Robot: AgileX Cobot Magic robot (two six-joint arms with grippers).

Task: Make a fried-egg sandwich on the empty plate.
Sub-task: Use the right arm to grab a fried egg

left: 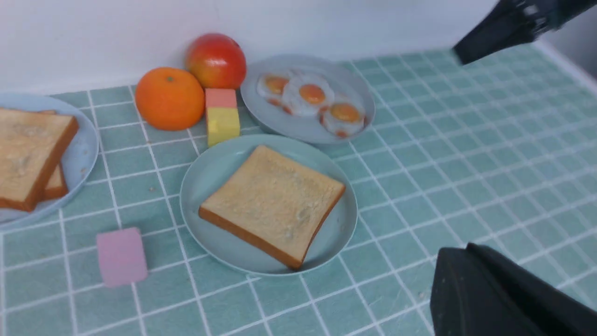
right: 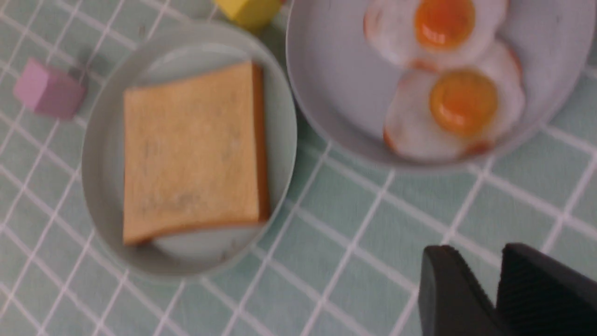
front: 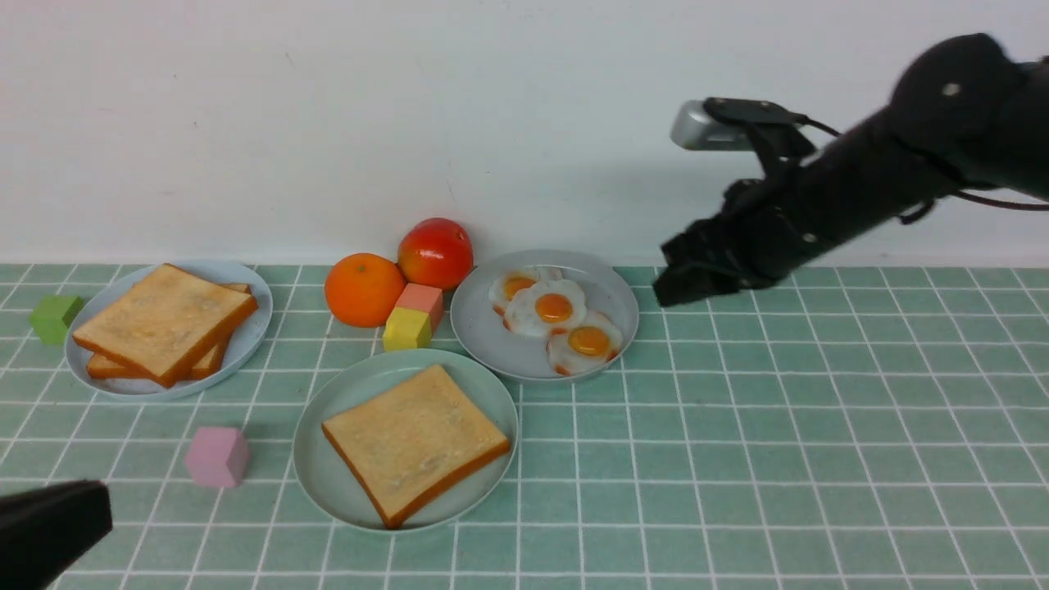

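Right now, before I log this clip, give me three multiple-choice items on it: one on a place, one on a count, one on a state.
1. The single toast lies on which plate?
A. mint
B. grey
C. pale blue

2. How many eggs are on the grey plate?
A. two
B. three
C. four

3. That single toast is:
A. topped with an egg
B. covered by a second slice
C. bare

Answers:
1. A: it lies flat inside the mint plate, nearest the camera.
2. B: three yolks show, in an overlapping row.
3. C: its whole top face shows, with nothing on it.
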